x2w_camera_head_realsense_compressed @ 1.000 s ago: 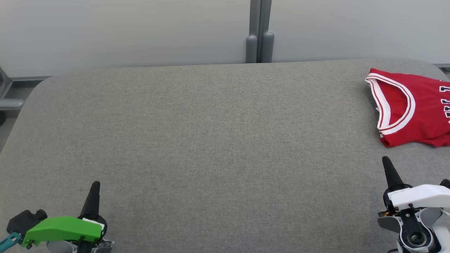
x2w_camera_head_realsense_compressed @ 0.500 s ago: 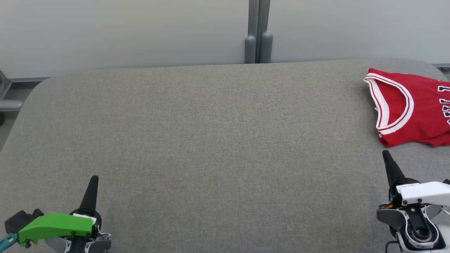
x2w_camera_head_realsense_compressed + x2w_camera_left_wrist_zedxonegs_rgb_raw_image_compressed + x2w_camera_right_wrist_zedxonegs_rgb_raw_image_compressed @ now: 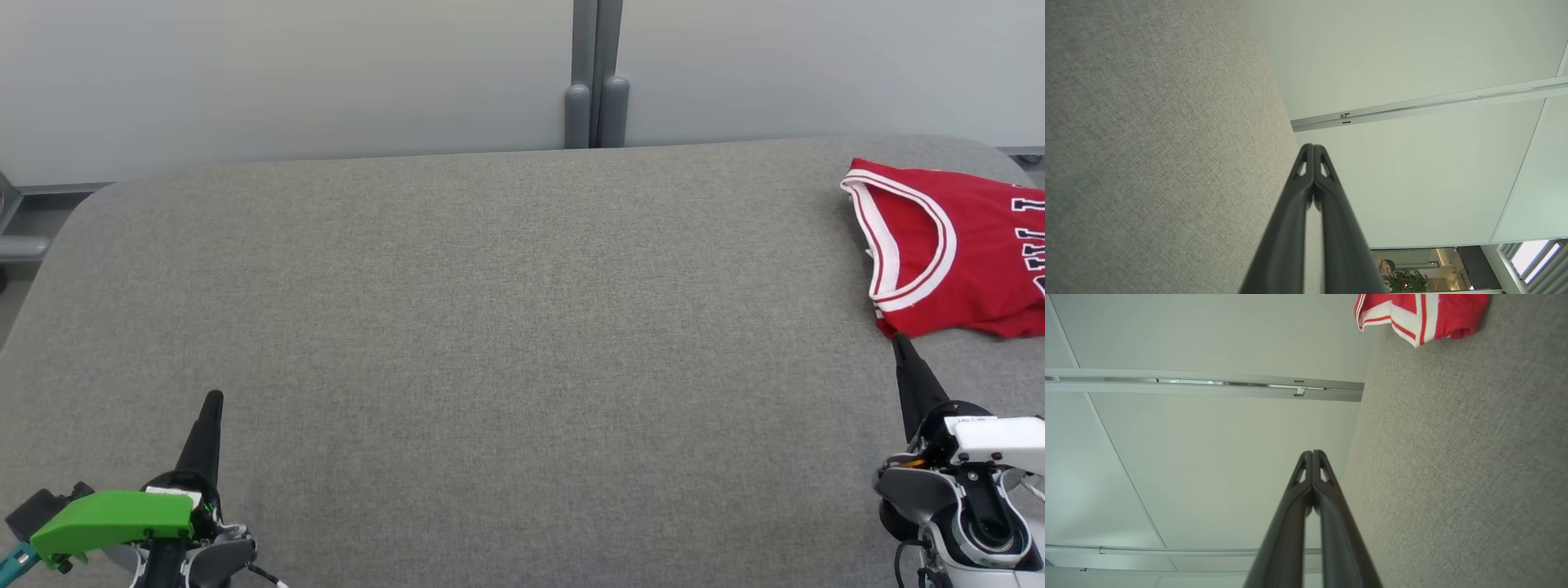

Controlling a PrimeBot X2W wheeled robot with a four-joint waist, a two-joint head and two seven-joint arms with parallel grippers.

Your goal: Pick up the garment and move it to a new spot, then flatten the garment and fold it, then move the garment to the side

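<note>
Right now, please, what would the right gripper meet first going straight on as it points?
Probably the wall panel: the right gripper points just past the red jersey, though it might graze its corner.

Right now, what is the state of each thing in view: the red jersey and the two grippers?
Red basketball jersey, lying on the grey padded table at its far right, held by nothing, partly cut off by the head view's edge.
Left gripper, shut, empty, over bare table.
Right gripper, shut, empty, pointing toward the jersey but apart from it.
</note>
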